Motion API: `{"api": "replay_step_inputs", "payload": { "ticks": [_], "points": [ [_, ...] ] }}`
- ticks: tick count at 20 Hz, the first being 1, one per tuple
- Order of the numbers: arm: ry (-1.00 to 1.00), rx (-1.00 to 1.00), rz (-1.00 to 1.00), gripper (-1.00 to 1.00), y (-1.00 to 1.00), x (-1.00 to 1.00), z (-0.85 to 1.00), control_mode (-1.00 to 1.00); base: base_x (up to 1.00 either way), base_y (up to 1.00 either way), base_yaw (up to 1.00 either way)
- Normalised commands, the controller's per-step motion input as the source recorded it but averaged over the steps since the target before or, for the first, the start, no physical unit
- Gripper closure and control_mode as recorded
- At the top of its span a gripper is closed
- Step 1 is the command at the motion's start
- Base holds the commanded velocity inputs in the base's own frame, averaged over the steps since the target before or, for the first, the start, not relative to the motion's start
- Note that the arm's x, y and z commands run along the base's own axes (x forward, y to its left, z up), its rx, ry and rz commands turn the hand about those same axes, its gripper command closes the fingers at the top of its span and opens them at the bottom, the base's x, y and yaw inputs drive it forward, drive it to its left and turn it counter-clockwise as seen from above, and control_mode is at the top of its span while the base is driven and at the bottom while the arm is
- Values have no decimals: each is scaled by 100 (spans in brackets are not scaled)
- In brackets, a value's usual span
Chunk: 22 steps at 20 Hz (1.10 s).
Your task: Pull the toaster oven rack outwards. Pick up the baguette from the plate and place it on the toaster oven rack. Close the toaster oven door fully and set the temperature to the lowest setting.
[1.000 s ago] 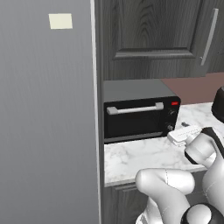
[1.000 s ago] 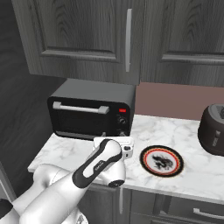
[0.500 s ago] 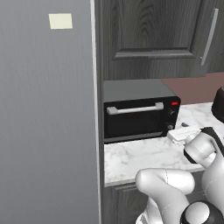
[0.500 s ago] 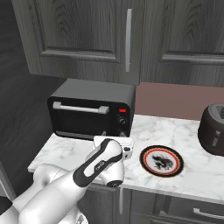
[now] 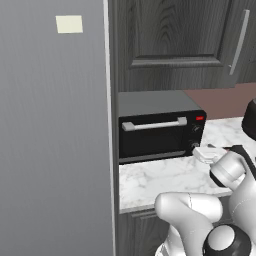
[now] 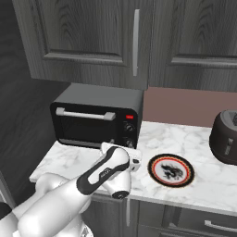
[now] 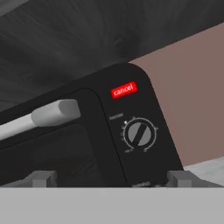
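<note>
Jaws [image 7: 111, 178] spread wide and empty, facing the shut toaster oven [image 6: 95, 115]; its upper knob [image 7: 139, 134] lies at 12 o'clock, close ahead.

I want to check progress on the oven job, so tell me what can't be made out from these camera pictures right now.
- Inside of the boxy black toaster oven: rack and any bread hidden behind the shut dark glass door in both base views.
- Lower black knob: hand view cuts it off at the bottom.
- Upper knob's dial markings: too small to read.
- Orange-rimmed round plate: in the left base view the white arm covers it.
</note>
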Motion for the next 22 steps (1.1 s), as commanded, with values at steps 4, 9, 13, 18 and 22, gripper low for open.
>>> {"api": "replay_step_inputs", "payload": {
  "ticks": [4, 9, 13, 18, 22],
  "points": [
    [5, 11, 0, -100, 0, 0, -32, -100, 0, 0, 0],
    [0, 1, -2, -100, 0, 0, -20, -100, 0, 0, 0],
    [0, 0, 0, -100, 2, 3, -5, -100, 0, 0, 0],
    [3, 0, 0, -100, 1, 12, -10, -100, 0, 0, 0],
    [14, 0, 0, -100, 0, 23, -4, -100, 0, 0, 0]
  ]
}}
